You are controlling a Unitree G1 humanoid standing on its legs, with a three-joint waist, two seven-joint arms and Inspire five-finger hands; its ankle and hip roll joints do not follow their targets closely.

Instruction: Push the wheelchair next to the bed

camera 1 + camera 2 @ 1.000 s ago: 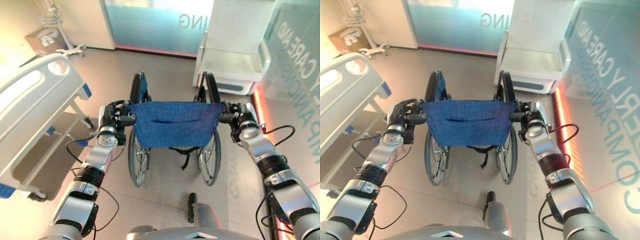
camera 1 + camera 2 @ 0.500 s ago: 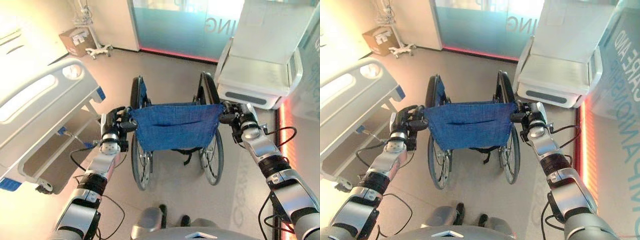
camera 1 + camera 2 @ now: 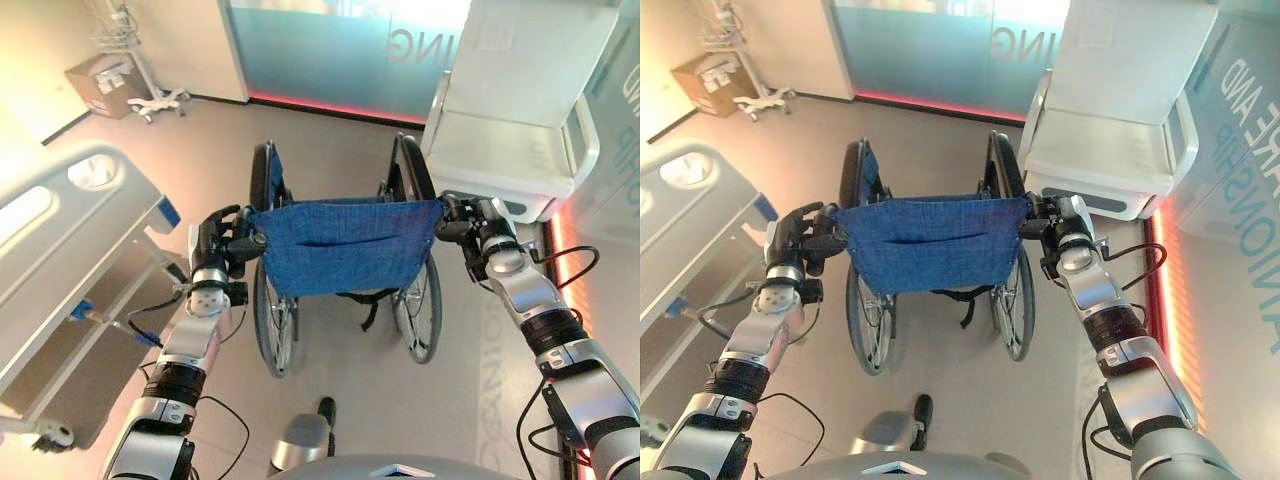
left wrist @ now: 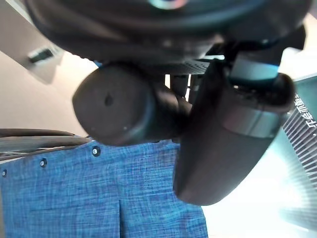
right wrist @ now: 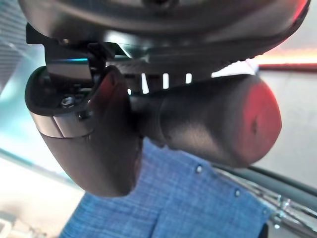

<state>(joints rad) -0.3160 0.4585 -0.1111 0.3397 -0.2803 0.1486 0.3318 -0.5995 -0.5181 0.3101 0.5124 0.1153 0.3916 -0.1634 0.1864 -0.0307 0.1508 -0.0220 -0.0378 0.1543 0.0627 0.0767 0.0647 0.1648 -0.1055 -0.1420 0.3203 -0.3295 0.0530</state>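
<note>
Left eye view places the wheelchair (image 3: 345, 260) on the floor (image 3: 210, 160), directly ahead of the robot and to the right of the bed (image 3: 70, 250), with open floor between them. The left hand (image 3: 212, 248) is curled round the left push handle (image 4: 124, 111); the right hand (image 3: 482, 228) is curled round the right push handle (image 5: 218, 124). Judged status: grasp complete; the chair is beside the bed but with a gap between them, so the remaining push must bear leftward. Large mirrored lettering crosses the glass partition (image 3: 330, 45); it is only partly visible and is not transcribed.
</note>
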